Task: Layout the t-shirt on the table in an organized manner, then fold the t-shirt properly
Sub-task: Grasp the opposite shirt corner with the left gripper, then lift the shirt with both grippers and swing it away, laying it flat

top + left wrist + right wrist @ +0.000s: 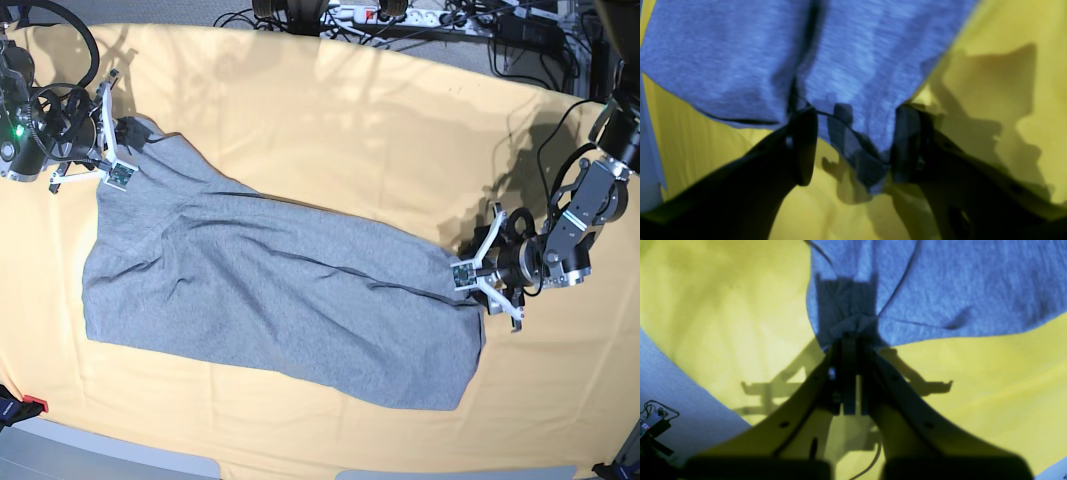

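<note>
The t-shirt (270, 300) is matt heathered knit; the table (330, 130) wears smooth, creased cloth.

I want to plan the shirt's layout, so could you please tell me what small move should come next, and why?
Probably close the left claw on the t-shirt corner between its jaws. The right claw is shut on one bunched corner, the left claw straddles the opposite corner with jaws wide, and diagonal wrinkles run across the cloth on the table.
</note>
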You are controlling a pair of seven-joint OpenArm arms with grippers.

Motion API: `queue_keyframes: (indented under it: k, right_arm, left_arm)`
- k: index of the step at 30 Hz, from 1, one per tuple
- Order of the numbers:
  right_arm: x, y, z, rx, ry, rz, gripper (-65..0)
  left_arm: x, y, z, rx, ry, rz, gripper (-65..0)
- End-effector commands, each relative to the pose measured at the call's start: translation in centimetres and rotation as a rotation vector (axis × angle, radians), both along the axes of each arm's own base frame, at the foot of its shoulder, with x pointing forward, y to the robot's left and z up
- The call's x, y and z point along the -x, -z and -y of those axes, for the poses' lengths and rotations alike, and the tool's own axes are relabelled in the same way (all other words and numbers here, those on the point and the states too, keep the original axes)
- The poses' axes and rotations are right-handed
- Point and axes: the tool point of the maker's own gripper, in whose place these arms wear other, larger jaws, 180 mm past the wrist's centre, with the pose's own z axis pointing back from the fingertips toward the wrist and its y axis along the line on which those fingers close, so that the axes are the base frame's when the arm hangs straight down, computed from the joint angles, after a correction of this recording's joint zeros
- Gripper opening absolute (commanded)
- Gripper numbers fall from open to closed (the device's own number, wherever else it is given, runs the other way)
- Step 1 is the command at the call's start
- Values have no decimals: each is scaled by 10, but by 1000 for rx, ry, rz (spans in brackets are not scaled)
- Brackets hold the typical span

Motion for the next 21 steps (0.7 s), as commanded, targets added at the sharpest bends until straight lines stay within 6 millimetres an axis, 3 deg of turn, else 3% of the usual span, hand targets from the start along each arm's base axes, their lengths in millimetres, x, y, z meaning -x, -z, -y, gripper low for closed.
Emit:
queue_keyframes:
  k: [1, 3, 4, 8, 12, 17, 21]
  right_arm:
    - [-7, -8, 7, 22, -6, 27, -650]
    - [-7, -8, 7, 22, -5, 27, -650]
    - [-7, -8, 7, 22, -6, 27, -650]
    - [-7, -8, 7, 22, -6, 27, -650]
    - [-9, -10, 7, 21, -6, 33, -650]
    - [-20, -16, 7, 22, -5, 64, -650]
    - [-27, -21, 8, 28, -9, 86, -650]
  left_arm:
    - [-9, -9, -10, -28, -14, 25, -310]
    - [-11, -11, -11, -30, -16, 29, -317]
    - [-11, -11, -12, -32, -17, 29, -354]
    - [-10, -9, -19, -62, -45, 16, -650]
    - [-5, -18, -13, -53, -75, -10, -650]
    - [3, -44, -3, -66, -16, 37, -650]
    - [7, -56, -14, -99, -5, 59, -650]
